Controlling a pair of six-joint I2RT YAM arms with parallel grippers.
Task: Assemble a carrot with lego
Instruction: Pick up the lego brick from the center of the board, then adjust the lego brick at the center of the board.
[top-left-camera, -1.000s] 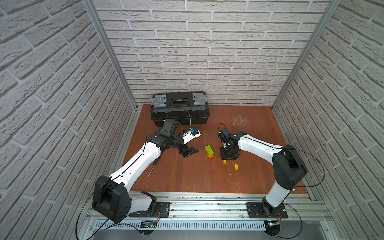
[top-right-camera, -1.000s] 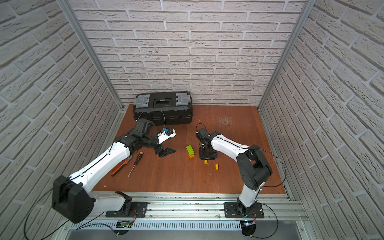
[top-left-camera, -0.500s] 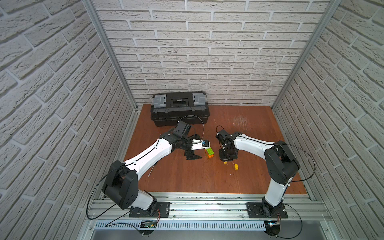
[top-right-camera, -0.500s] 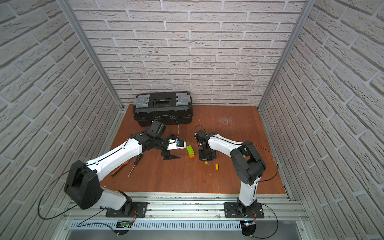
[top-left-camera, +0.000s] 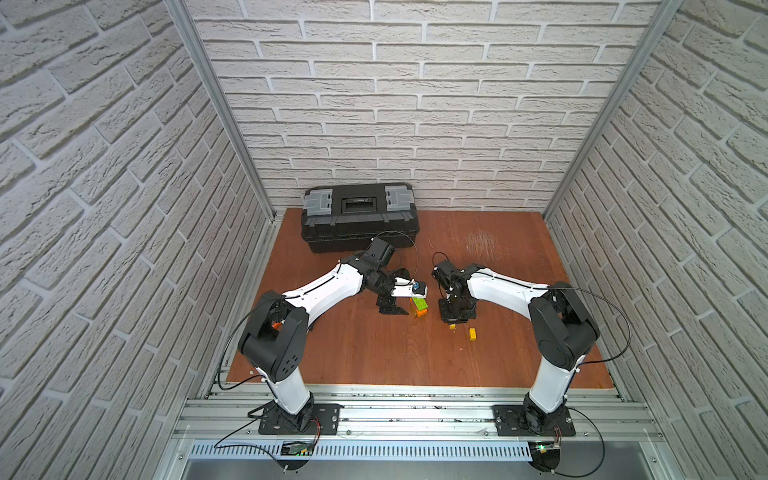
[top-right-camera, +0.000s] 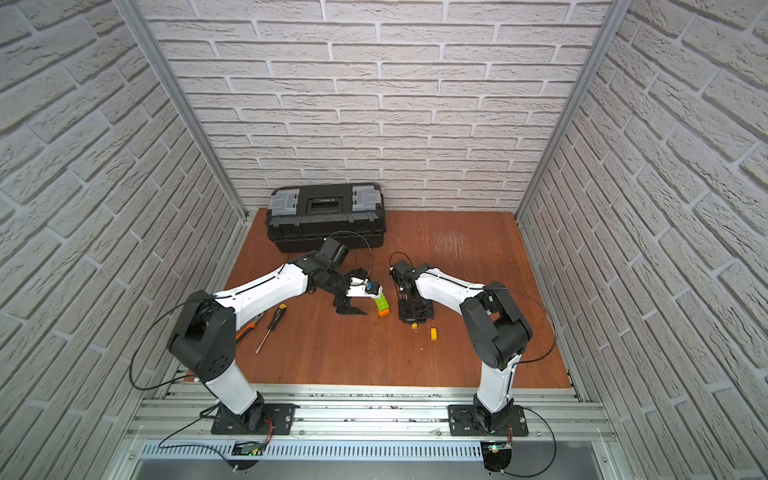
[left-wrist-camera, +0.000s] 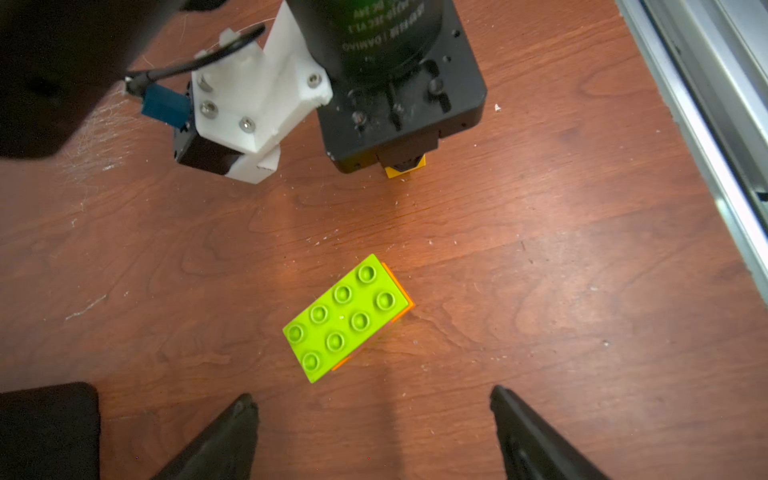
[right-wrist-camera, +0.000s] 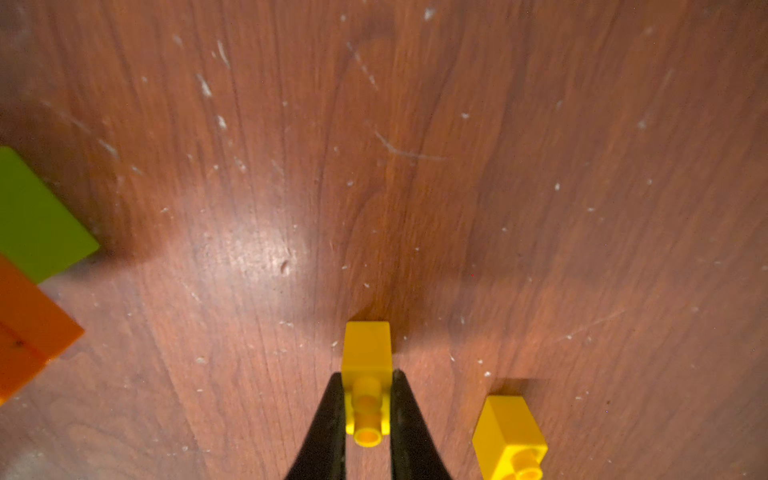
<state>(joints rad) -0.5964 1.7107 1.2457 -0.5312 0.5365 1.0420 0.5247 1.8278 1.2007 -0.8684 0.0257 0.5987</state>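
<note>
Jaws of our right gripper (right-wrist-camera: 367, 374) are closed on a yellow brick (right-wrist-camera: 367, 347); we see our left gripper (left-wrist-camera: 372, 395) wide open, holding nothing, above the green-topped carrot (left-wrist-camera: 347, 318)

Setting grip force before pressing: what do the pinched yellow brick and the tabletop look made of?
The yellow brick looks like hard moulded plastic: smooth, slightly glossy, crisp edges, round studs. The tabletop is probably wood or wood-look board: reddish-brown grain, light sheen, fine scratches. Solid or veneer, I cannot tell.

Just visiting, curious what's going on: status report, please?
Right jaws shut on yellow brick. Left jaws open near the green-on-orange stack. Second yellow brick loose nearby; nothing blocking.
</note>
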